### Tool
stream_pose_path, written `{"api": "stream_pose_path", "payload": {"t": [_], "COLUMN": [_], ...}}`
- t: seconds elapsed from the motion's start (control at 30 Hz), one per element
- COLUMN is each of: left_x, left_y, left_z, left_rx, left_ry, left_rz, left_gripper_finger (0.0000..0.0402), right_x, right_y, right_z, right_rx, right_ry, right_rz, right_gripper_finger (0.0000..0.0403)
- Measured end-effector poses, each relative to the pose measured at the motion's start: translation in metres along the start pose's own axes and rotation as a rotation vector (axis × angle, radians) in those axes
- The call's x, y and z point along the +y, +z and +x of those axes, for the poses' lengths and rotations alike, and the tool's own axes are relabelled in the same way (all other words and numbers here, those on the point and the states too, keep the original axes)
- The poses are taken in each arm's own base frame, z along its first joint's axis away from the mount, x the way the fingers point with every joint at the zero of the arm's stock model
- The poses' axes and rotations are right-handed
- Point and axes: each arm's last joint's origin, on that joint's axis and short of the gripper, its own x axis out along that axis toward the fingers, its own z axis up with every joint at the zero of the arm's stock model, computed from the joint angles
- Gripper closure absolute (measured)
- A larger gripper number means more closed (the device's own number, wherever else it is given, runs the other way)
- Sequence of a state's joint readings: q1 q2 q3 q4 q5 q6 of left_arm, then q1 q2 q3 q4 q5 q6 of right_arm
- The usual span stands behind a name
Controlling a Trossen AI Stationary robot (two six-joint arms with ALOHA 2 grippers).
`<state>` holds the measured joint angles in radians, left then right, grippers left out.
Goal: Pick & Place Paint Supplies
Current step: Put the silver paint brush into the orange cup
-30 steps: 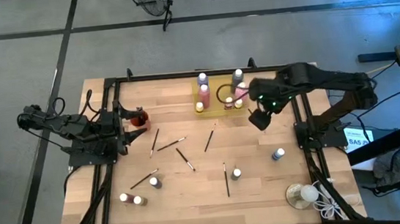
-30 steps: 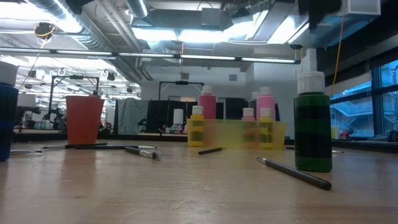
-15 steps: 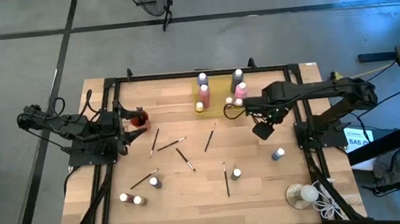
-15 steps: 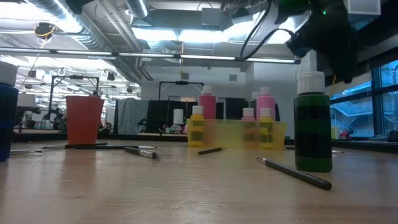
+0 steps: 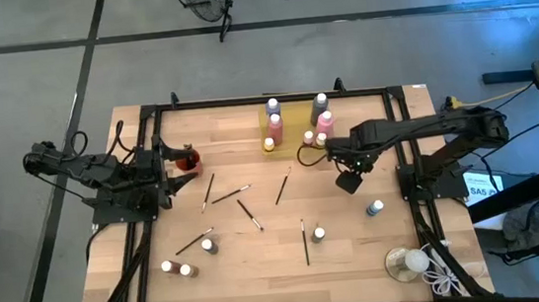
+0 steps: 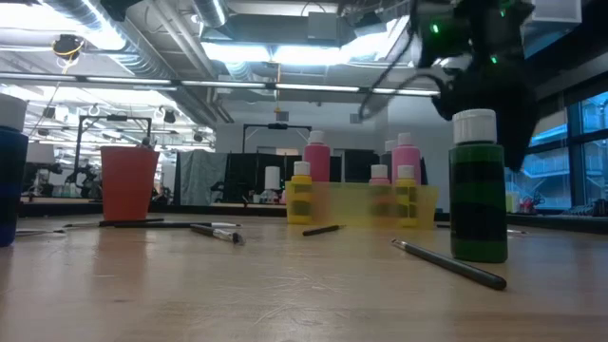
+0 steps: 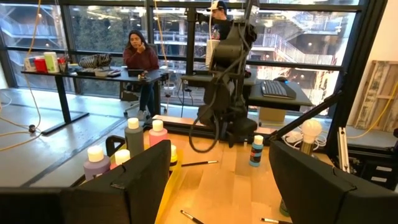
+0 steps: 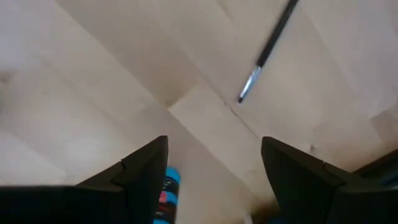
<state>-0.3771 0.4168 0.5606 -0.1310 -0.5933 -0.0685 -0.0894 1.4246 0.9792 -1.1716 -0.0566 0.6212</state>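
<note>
Right gripper [image 5: 349, 181] empty with fingers wide above the bench [image 5: 259, 251], blue-labelled bottle [image 5: 375, 207] just beyond it, left gripper [image 5: 164, 171] parked wide.

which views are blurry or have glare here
Low view: the right arm is motion-smeared above the sharp green bottle, and the ceiling lights glare. Right wrist view: the paintbrush is slightly soft. High view: evenly lit and sharp.

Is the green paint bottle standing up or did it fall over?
Standing up. In the low view the green bottle sits on its base on the table, white cap on top.
</note>
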Motion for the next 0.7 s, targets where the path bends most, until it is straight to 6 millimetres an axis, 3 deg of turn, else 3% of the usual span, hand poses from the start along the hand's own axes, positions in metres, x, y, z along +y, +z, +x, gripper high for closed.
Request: {"api": "stream_pose_path", "payload": {"t": [0.37, 0.7], "left_x": [0.0, -0.001], "left_y": [0.0, -0.001], "left_z": [0.001, 0.002], "left_rx": [0.003, 0.01], "left_ry": [0.001, 0.019], "left_rz": [0.003, 0.009], "left_gripper_finger": [0.0132, 0.0132], "right_x": [-0.009, -0.016], "right_y": [-0.008, -0.011], "right_z": [0.055, 0.071], "right_rx": [-0.012, -0.025], "right_ry": [0.04, 0.051], "right_rz": [0.026, 0.059], "right_gripper_finger": [0.0141, 0.0141]}}
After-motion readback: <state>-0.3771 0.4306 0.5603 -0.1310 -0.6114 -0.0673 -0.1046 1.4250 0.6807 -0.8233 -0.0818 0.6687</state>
